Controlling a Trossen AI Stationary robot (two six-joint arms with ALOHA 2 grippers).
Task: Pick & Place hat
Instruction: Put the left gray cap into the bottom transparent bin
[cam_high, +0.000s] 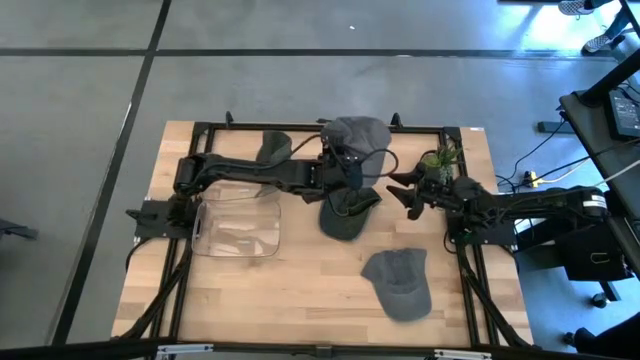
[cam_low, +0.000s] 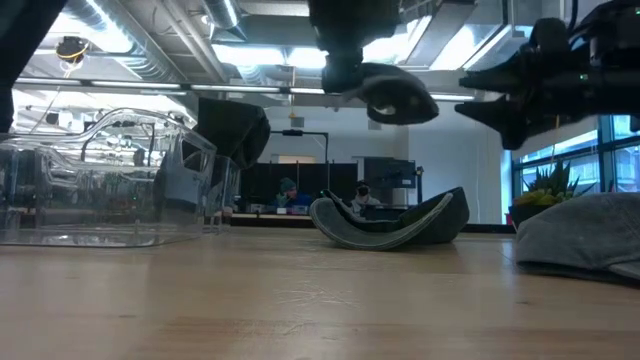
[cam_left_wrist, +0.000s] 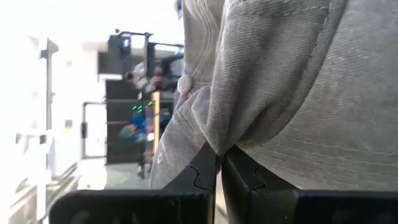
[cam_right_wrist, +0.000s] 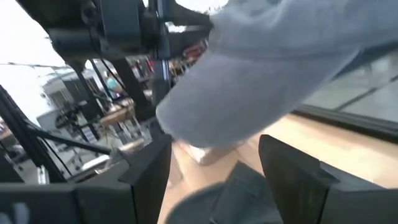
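The left gripper (cam_high: 352, 168) is pinching the grey hat (cam_high: 357, 136), and its jaws are showing from its wrist, where the hat (cam_left_wrist: 292, 81) is running off the edge, and in the right wrist view, where the hat is blurring.

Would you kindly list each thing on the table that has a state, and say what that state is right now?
Left gripper: shut on the grey hat.
Grey hat: held up off the table.
Right gripper: open, empty, beside the lifted hat.
Dark green hat: lying upside down on the table.
Second grey hat: lying crown-up on the table.
Clear bin: upright, with another dark hat in it.
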